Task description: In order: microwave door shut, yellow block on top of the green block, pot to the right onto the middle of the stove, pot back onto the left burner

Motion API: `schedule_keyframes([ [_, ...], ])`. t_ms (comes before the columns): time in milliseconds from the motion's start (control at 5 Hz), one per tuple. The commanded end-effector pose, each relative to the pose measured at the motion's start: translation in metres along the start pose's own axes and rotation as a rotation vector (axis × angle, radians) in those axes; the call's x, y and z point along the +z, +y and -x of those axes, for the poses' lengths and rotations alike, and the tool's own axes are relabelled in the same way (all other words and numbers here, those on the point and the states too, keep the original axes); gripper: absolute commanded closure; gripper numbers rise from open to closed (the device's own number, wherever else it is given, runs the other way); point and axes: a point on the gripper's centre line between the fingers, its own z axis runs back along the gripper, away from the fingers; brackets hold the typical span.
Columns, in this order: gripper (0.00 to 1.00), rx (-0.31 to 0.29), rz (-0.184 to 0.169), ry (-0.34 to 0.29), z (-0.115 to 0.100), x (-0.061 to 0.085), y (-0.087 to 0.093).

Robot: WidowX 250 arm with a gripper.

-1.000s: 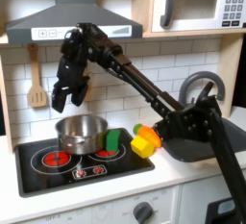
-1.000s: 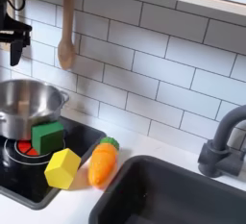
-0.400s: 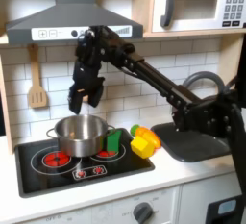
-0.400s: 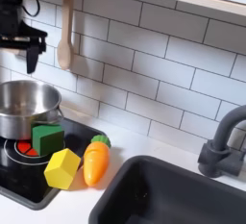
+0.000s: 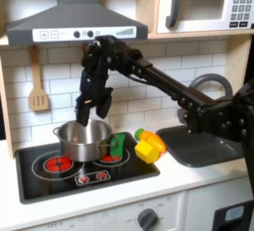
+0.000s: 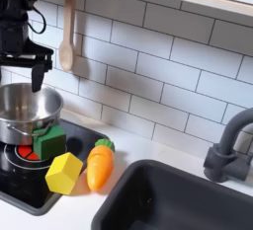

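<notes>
White subway-tile wall (image 5: pixel 25 71) behind toy kitchen counter. Shiny round steel pot (image 5: pixel 82 139) between the two burners of glossy black cooktop (image 5: pixel 60 178), seen in both exterior views. Small green block (image 5: pixel 118 145) just beside pot on first exterior view's right, on cooktop; bright yellow block (image 5: pixel 147 151) beyond it at cooktop's edge, not stacked, lying beside green block (image 6: pixel 46 141) in second exterior view as well. White-grey microwave door (image 5: pixel 195 4) with dark pane, upper right of first exterior view, appearing shut. Black gripper (image 5: pixel 91 108) hanging directly above pot's rim, fingers pointing down and parted, holding nothing. Orange carrot-shaped toy (image 6: pixel 98 165) with green top next to yellow block (image 6: pixel 63 172). Wooden spatula (image 5: pixel 38 84) hung on wall. Dark sink basin (image 6: pixel 168 199) and grey faucet (image 6: pixel 230 143) at second exterior view's right.
</notes>
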Motion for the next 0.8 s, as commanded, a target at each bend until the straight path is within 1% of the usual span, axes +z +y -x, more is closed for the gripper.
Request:
schedule_keyframes([
  [0, 0.00, 0.015, -0.019, -0.008, -0.005, -0.011, 0.004],
  [200, 0.00, 0.020, -0.018, -0.011, -0.007, -0.016, 0.002],
  [400, 0.00, -0.002, -0.019, 0.009, -0.007, -0.030, -0.003],
  [600, 0.00, 0.000, -0.019, 0.029, -0.005, -0.038, -0.001],
])
